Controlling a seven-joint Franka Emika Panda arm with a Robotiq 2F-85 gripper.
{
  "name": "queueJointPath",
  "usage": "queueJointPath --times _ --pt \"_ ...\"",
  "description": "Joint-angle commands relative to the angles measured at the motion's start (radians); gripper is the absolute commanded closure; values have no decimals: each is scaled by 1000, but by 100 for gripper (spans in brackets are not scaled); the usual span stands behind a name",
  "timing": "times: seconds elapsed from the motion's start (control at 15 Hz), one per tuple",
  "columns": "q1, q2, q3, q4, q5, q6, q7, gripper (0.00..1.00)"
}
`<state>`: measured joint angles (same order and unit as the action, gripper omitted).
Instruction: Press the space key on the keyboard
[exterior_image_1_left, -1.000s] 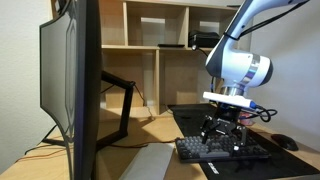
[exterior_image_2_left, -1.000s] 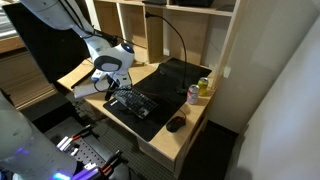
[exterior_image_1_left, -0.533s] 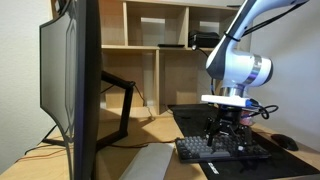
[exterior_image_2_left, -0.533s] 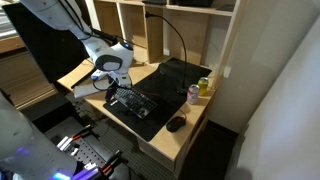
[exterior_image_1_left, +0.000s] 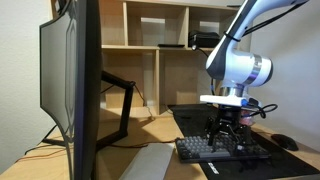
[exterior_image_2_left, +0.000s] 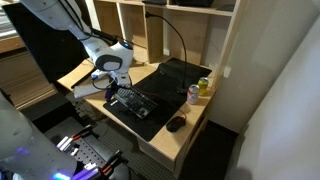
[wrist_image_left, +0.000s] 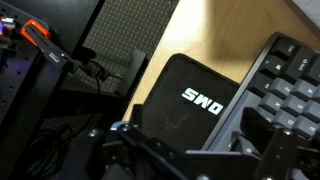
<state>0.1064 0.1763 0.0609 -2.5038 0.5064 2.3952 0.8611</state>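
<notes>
Here: black-cased keyboard (exterior_image_1_left: 225, 152), dark grey keycaps in rows; gripper (exterior_image_1_left: 226, 138) over it, fingers spread, gripping nothing.

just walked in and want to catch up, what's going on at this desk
A Franka arm has its Robotiq gripper pointed down at a tilt over the black keyboard, which sits on a dark desk mat on a wooden desk. The fingertips are low over the key rows; whether they touch a key, I cannot tell. A black mouse lies beside the keyboard, untouched, and a monitor stands nearby.
</notes>
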Motion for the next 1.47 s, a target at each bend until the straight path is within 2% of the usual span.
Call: queueJointPath --times 0.0,0.07,0.13,0.93,1.27,1.4 --pt "-3 -5 8 -7 29 15 21 0" --pt "-9 -3 14 -3 63 6 3 0" --pt "-5 0 5 1 22 -1 15 0" --pt "-5 0 6 1 26 -1 15 0" --pt "0 122 31 -48 144 299 -31 0" --pt "-2 125 56 -75 225 358 -76 0"
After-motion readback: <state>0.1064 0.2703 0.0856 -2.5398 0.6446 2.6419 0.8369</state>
